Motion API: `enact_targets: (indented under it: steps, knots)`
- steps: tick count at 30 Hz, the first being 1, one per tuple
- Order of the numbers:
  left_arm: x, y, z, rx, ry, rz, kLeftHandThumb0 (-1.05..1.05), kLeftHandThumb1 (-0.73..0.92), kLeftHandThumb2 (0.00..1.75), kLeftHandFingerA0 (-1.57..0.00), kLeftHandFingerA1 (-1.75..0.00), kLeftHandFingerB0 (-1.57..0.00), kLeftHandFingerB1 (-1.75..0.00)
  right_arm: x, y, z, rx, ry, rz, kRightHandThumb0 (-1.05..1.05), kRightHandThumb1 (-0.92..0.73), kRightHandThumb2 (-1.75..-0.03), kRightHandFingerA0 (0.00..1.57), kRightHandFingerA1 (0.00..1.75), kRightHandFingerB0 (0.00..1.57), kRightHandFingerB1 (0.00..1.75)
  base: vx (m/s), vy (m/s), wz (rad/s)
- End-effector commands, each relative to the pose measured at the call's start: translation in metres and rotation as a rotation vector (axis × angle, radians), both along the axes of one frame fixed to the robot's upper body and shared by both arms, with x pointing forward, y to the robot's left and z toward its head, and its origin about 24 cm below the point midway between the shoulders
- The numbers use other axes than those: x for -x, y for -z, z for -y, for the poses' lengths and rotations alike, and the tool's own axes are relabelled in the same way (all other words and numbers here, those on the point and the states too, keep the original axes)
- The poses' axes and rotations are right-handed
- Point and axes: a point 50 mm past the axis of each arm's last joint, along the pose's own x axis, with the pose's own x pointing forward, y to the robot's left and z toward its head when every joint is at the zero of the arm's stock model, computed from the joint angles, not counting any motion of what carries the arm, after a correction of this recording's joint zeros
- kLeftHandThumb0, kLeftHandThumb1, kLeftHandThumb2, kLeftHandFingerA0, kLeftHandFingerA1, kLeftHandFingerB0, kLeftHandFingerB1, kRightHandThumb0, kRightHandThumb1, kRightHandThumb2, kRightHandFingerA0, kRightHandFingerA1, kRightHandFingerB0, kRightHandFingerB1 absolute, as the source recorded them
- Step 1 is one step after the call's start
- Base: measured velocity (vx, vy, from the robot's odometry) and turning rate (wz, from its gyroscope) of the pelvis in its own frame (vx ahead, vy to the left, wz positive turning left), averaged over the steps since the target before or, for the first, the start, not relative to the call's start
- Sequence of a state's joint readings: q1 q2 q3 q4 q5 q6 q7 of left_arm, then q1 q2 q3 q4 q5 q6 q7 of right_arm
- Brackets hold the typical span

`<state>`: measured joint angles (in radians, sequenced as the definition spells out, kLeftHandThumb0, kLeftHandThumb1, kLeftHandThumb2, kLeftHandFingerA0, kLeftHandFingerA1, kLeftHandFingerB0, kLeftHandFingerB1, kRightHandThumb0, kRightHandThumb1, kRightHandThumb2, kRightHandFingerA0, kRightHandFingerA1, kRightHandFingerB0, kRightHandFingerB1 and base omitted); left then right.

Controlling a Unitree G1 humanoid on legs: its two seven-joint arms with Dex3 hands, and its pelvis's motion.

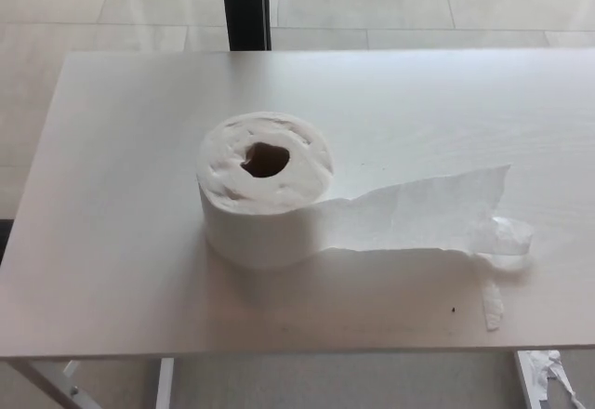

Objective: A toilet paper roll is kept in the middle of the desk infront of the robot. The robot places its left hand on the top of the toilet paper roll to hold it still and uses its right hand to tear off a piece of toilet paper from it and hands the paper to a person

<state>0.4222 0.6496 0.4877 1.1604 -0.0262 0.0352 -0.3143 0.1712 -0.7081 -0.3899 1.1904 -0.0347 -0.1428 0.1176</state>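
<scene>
Roll [265,191] upright mid-desk [112,149], tail rightward

Toilet paper roll [266,191] stands on end on desk [121,195], approx centre of frame, hole facing up. Loose paper strip [418,212] runs from roll's lower right side to the right, standing on edge, ending w/ torn bits [497,270] nr lower right. Dark post [245,5] behind desk, top centre. Desk legs [56,383] lower left.
</scene>
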Motion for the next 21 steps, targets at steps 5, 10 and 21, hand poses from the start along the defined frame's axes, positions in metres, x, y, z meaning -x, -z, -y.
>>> enact_targets:
  steps: [5, 10, 21]
  knots:
    - [-0.053, -0.05, -0.038, -0.242, -0.223, 0.541, -0.89, 0.92, 0.7, -0.4, -0.7, -0.15, -0.63, -0.054, -0.074, 0.027, 0.055, 0.064, 0.642, -0.77, -0.67, -0.61, 0.45, 0.51, 0.2, 0.34, 0.0, 0.0, 0.0]
    - [-0.131, -0.12, -0.041, -0.365, -0.032, 0.849, -0.9, 0.91, 0.67, -0.29, -0.5, -0.11, -0.5, -0.119, -0.139, 0.008, 0.134, -0.178, 0.996, -0.85, -0.65, -0.6, 0.42, 0.5, 0.28, 0.46, 0.0, 0.0, 0.0]
    - [-0.274, -0.282, 0.077, -0.445, 0.63, 1.323, -1.04, 0.82, 0.65, -0.48, -0.76, -0.44, -0.68, -0.212, -0.223, -0.118, 0.217, -0.908, 1.129, -0.7, -0.54, -0.85, 0.24, 0.47, 0.17, 0.41, 0.0, 0.0, 0.0]
